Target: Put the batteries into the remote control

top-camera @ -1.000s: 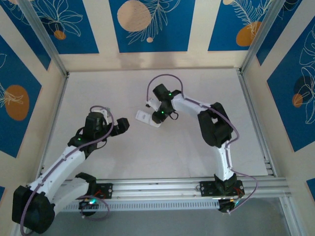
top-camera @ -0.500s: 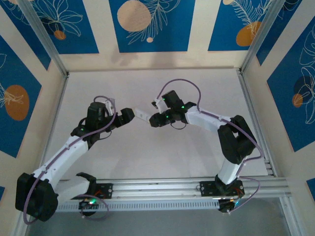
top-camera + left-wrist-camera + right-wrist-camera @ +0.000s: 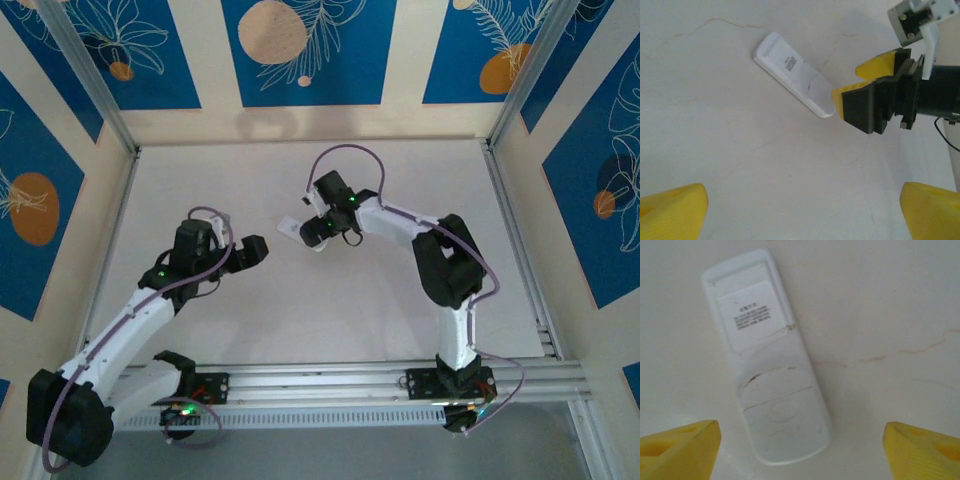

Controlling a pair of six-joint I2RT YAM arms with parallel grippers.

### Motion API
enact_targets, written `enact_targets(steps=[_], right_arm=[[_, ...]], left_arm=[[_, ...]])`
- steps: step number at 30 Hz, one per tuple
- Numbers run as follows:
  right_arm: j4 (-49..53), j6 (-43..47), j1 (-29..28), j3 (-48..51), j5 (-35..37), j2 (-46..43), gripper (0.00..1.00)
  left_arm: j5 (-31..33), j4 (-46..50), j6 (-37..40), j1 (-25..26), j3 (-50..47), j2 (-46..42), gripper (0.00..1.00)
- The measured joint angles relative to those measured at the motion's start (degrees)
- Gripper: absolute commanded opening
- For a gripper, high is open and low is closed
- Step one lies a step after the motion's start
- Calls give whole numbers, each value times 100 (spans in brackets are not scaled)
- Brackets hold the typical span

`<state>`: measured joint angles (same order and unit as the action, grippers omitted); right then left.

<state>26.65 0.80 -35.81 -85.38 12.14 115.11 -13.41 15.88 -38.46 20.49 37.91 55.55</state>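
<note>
The remote control (image 3: 289,230) (image 3: 792,72) (image 3: 767,360) lies flat on the white table, plain back up, with a printed label and a ribbed cover panel at its near end. My right gripper (image 3: 312,232) (image 3: 801,440) (image 3: 857,80) hangs open over that end, one yellow finger on each side and neither touching it. My left gripper (image 3: 252,250) (image 3: 802,205) is open and holds nothing, a short way to the remote's left. The batteries are out of view.
The white tabletop (image 3: 330,300) has faint cracks. Metal frame posts (image 3: 95,95) and patterned walls close in the back and sides. An aluminium rail (image 3: 330,378) runs along the near edge by the arm bases. A purple cable (image 3: 345,155) loops above the right wrist.
The right gripper's jaws have spread wide and let go of the remote, which now rests on the table. The left gripper reached toward it, then drew back slightly.
</note>
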Motion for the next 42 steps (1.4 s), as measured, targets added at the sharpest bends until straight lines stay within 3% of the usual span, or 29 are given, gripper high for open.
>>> enact_targets(steps=[6,11,20,25,29,32,36,42], right_arm=[[527,658,-66,-796,-59,833,88],[723,811,-251,-879,-48,962,74],[837,857,-378,-949,-11,1086,70],[859,789,-459,-962,127,1082,44],[866,581,-457,-903,2,992,42],[717,247,-461,-345,-315,549,42],[280,-442,-511,704,-861,-699,43],[-448,-1207,-739,1416,-1401,-2000,44]], left_arm=[[39,76,114,0,-83,-9,99],[63,131,151,0,-114,11,99],[63,136,133,0,-114,105,100],[59,133,94,0,-114,98,100],[50,131,-61,0,-107,103,100],[-7,133,-186,0,22,232,99],[-44,39,-356,7,350,603,92],[-267,-442,-662,175,588,1311,75]])
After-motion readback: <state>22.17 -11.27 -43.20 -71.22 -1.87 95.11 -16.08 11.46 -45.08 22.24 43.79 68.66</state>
